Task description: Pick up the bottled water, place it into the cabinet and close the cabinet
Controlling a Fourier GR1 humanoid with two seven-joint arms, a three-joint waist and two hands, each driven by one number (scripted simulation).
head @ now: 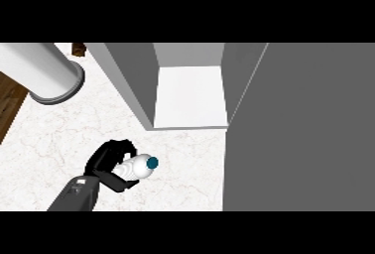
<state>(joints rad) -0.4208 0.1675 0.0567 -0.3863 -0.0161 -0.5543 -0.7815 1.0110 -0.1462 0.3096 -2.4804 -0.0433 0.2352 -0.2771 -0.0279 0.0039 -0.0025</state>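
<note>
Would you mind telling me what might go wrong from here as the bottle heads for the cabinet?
1. The left hand is curled round the bottled water, and the cabinet wall stands between it and the white shelf; the bottle may clip that edge.
2. The open door fills the right side, narrowing the way in.
3. The hand hides much of the bottle, so its tilt is hard to judge.

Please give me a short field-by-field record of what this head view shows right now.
holder: left robot hand, fingers curled round the bottle
bottled water: held above the counter, teal cap pointing toward the cabinet
cabinet: open, white shelf visible, nothing on it
cabinet door: swung open at view right
counter: white marble
right robot hand: not in view
</note>
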